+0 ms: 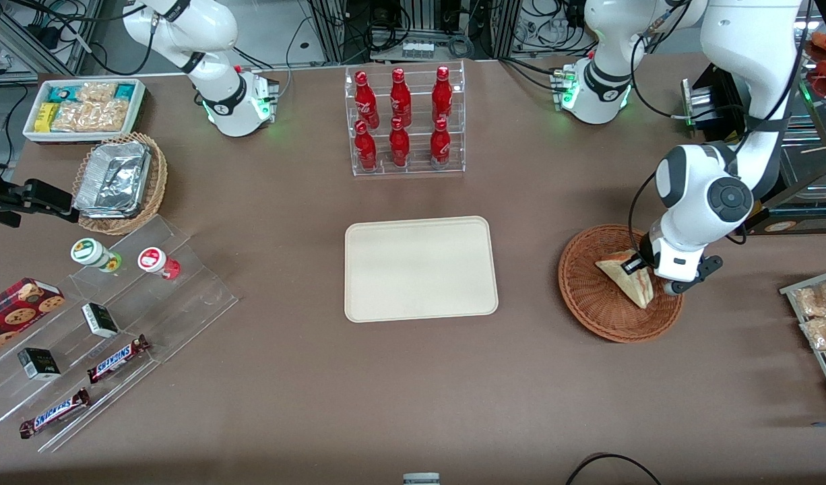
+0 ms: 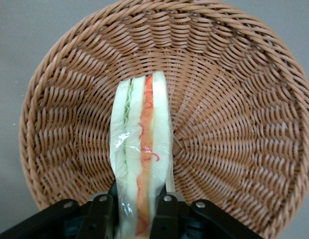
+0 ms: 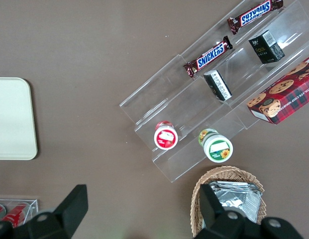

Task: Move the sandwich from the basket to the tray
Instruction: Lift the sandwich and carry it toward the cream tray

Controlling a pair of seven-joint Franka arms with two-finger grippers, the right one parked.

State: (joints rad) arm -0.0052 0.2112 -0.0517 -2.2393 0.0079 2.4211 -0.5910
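The sandwich (image 1: 623, 277), a pale wedge in clear wrap with orange and green filling, lies in the reddish-brown wicker basket (image 1: 591, 300) toward the working arm's end of the table. My left gripper (image 1: 649, 277) is down in the basket, shut on the sandwich, with one finger against each bread face. In the left wrist view the sandwich (image 2: 142, 144) runs out from between the black fingers (image 2: 164, 211) of the gripper (image 2: 139, 211) over the basket's woven floor (image 2: 234, 104). The cream tray (image 1: 420, 269) sits bare at mid-table, beside the basket; its corner (image 3: 12, 119) also shows in the right wrist view.
A clear rack of red bottles (image 1: 405, 121) stands farther from the front camera than the tray. Bagged snacks (image 1: 817, 316) lie at the working arm's table edge. A tan basket of foil trays (image 1: 120, 182), a white snack bin (image 1: 83, 108) and an acrylic shelf (image 1: 103, 316) sit toward the parked arm's end.
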